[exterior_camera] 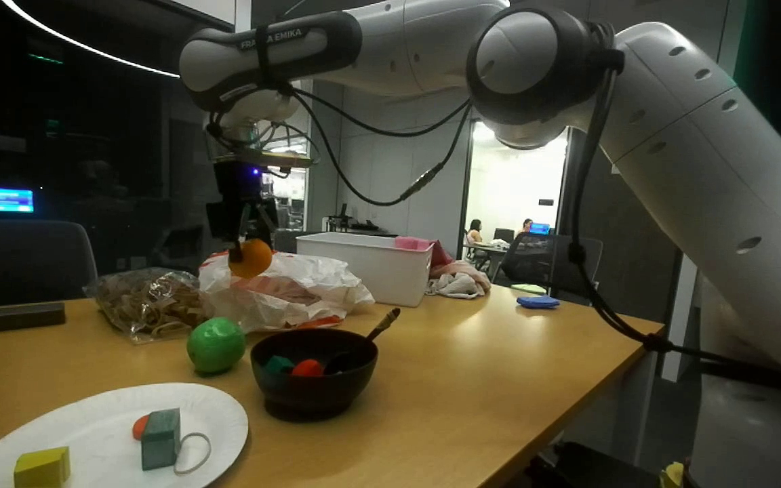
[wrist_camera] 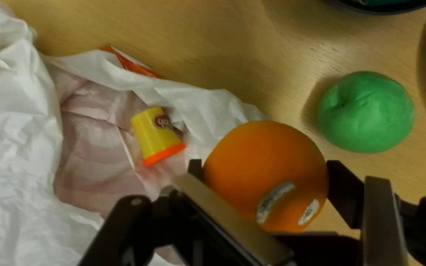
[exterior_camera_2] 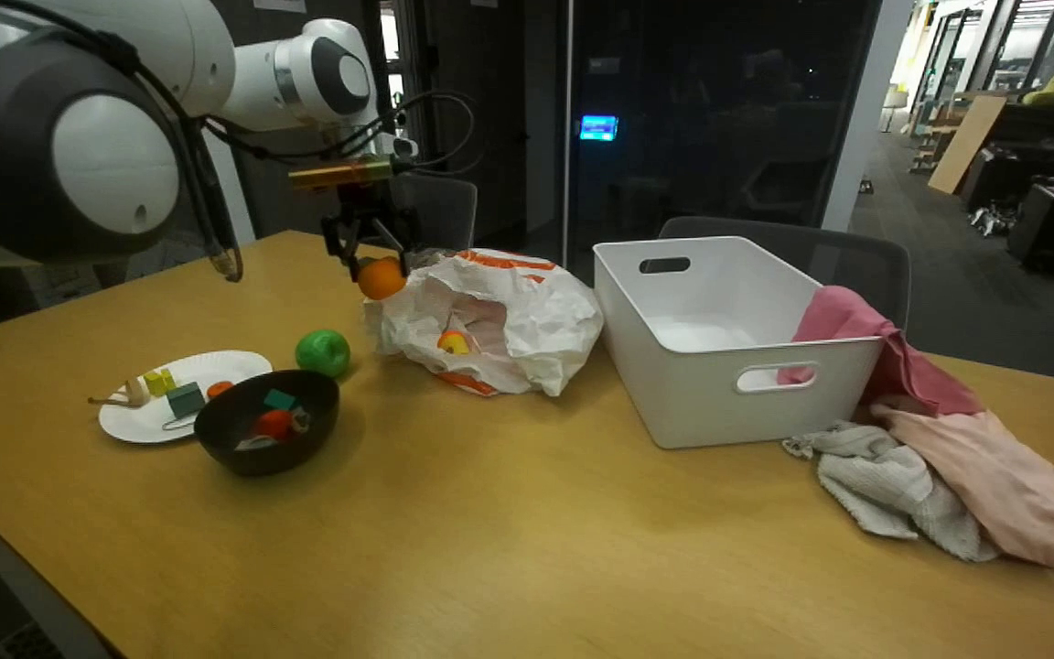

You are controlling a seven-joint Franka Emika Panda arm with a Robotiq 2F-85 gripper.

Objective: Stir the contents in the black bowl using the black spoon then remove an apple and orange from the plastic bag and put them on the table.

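The gripper (exterior_camera_2: 379, 266) grasps the orange (wrist_camera: 268, 166), held up off the table (exterior_camera_2: 536, 513) and, in an exterior view, over the left edge of the bag (exterior_camera_2: 545, 320). There the apple (exterior_camera_2: 323, 353) already sits on the table, left of the bag and just beyond the bowl (exterior_camera_2: 294, 455); the spoon (exterior_camera: 384, 324) rests in the bowl, its handle up over the rim. The step in hand looks to be the last, bringing the orange out and setting it down; whether the stirring is done cannot be told from here. The next move, I judge, calls for carrying the orange left, clear of the bag, lowering it near the apple, and letting go only once it touches, lest it drop or roll.
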